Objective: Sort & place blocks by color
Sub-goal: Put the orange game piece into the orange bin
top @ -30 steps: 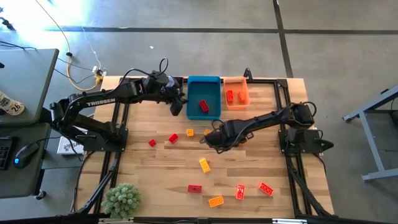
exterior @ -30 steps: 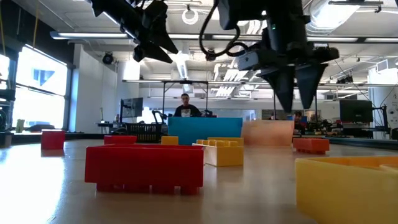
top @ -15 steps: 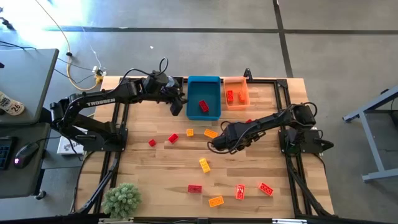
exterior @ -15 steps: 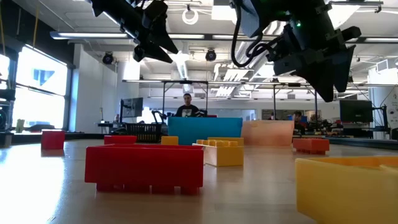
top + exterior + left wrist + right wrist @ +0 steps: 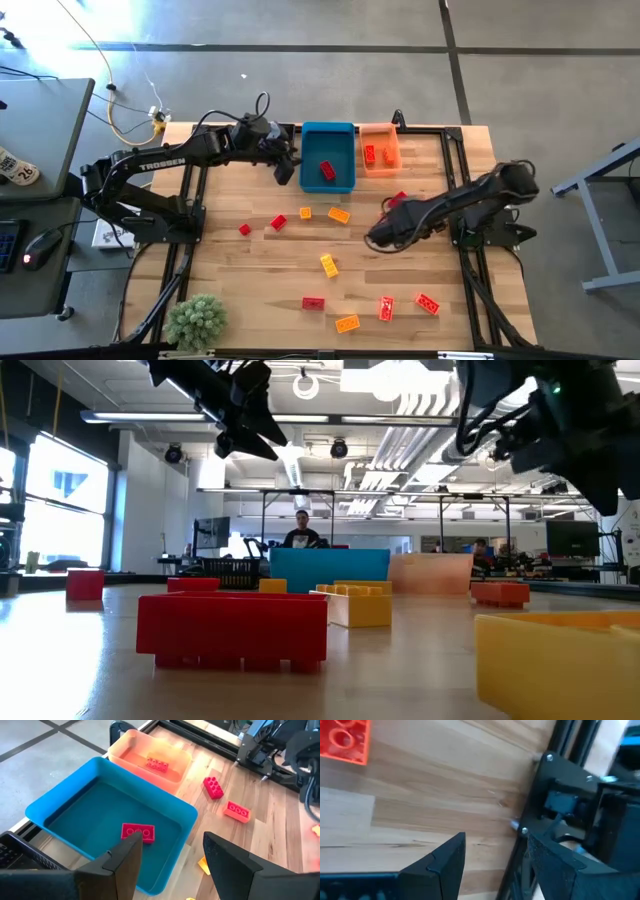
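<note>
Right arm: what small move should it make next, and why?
Probably swing the right tool, open and empty, onto the red block just beyond it and lower to grasp. That block lies loose on the table, near the bins; the blue bin already holds a red one.

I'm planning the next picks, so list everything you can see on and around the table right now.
blue bin: one, blue, table's far edge; holds one red block
orange bin: one, orange, beside the blue bin; holds two red blocks
black bin: one, black, other side of the blue bin, mostly hidden
loose red blocks: seven, red, scattered on the table
loose orange or yellow blocks: four, scattered on the table
plant: one, green, near left corner
people: two, far behind the table
left gripper: open, empty, by the blue bin
right gripper: open, empty, over the table's right half
</note>
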